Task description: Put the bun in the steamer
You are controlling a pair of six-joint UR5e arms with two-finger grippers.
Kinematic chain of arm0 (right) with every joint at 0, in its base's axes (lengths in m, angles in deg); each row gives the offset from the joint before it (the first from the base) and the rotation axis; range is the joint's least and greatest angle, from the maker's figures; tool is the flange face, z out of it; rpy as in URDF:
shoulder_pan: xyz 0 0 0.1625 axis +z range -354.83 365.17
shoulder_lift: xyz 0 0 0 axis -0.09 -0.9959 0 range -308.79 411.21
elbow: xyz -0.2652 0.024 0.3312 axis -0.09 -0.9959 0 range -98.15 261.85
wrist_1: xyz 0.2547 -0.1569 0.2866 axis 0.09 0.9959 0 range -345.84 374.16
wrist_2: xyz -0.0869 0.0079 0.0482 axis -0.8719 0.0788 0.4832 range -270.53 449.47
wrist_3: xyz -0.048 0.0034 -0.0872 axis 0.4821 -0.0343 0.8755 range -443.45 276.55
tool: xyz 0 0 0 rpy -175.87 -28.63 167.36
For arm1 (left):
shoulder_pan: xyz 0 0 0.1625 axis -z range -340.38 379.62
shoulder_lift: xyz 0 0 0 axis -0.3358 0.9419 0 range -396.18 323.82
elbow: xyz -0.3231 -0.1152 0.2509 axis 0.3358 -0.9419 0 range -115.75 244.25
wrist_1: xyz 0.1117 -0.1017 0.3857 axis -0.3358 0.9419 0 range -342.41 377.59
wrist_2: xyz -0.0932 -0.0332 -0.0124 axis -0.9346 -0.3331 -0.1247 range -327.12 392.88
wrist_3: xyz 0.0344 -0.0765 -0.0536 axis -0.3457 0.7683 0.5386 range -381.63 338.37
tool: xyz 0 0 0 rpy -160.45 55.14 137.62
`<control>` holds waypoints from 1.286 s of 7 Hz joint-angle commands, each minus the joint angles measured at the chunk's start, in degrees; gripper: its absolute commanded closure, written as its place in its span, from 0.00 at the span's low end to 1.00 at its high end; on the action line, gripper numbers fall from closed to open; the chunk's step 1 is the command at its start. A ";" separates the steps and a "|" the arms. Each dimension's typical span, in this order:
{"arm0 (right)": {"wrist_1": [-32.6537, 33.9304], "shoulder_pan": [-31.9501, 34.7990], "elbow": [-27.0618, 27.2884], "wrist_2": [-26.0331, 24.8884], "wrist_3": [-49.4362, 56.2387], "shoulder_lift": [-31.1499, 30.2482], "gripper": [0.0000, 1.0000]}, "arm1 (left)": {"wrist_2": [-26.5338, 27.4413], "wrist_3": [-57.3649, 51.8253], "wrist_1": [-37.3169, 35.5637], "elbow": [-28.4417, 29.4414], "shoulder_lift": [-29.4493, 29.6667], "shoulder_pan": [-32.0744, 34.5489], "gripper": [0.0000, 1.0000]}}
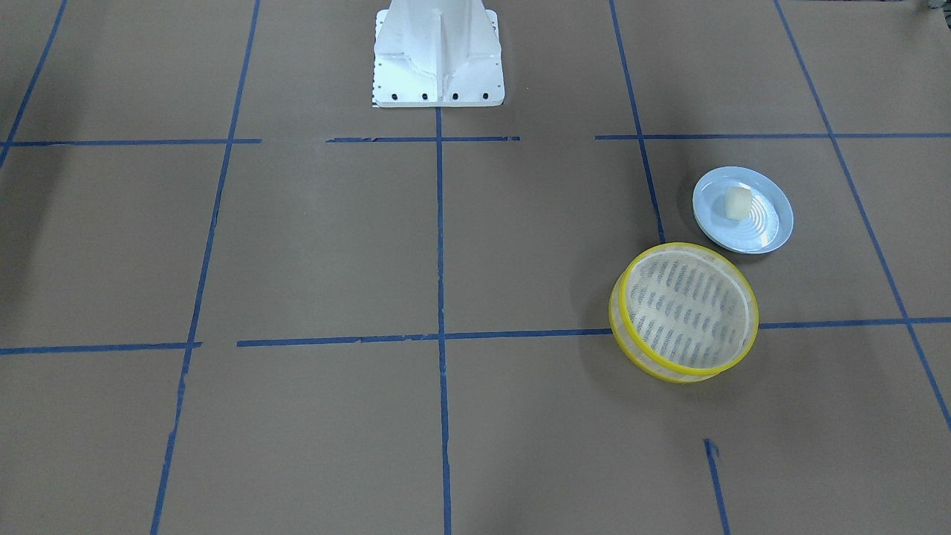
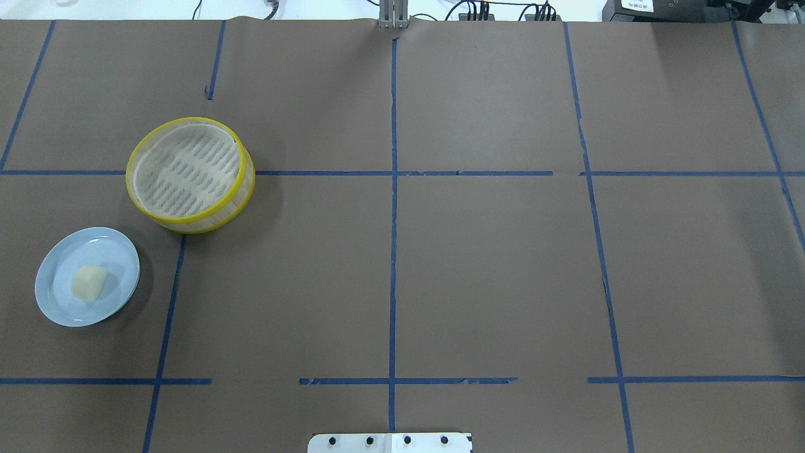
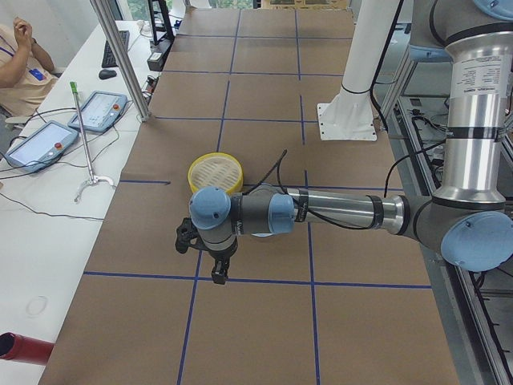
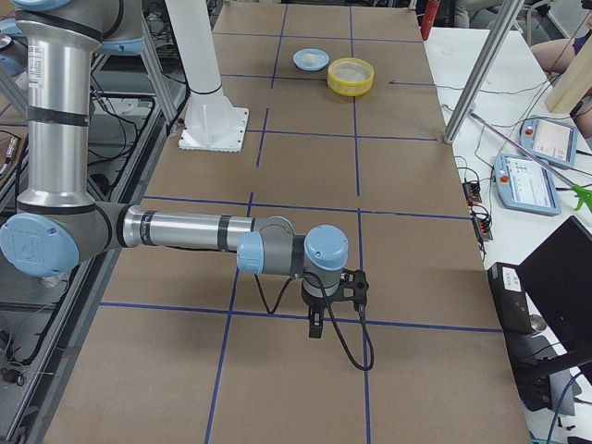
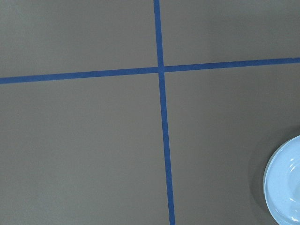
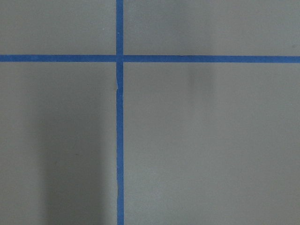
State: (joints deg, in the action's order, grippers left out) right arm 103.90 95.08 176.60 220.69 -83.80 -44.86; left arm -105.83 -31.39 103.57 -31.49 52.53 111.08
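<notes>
The bun (image 1: pixel 737 202) (image 2: pixel 88 281) is a small cream-white lump lying on a pale blue plate (image 1: pixel 765 227) (image 2: pixel 116 251). The steamer (image 1: pixel 687 308) (image 2: pixel 185 167), yellow-rimmed with a slatted floor, stands empty just beside the plate, farther from the robot's base. My left gripper (image 3: pixel 219 273) hangs fingers down above the table, short of the plate, whose edge (image 5: pixel 286 187) shows in the left wrist view. My right gripper (image 4: pixel 315 326) hangs at the table's other end, far from the steamer (image 4: pixel 351 74). Both show only in side views, so I cannot tell whether they are open or shut.
The robot's white base (image 1: pixel 438 59) (image 2: pixel 390 442) stands at the table's middle edge. Blue tape lines grid the brown table. A side bench with control pendants (image 3: pixel 40 144) (image 4: pixel 541 139) and metal posts runs along the far side. A person sits at the bench.
</notes>
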 commanded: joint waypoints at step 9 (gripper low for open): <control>0.00 0.00 0.00 0.00 0.00 0.00 0.00 | 15.31 55.90 36.46 -7.09 -6.35 -42.32 0.01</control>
State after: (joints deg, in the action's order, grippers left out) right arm 103.90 95.08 176.60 220.69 -83.80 -44.86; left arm -92.56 22.74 140.04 -38.46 46.29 72.01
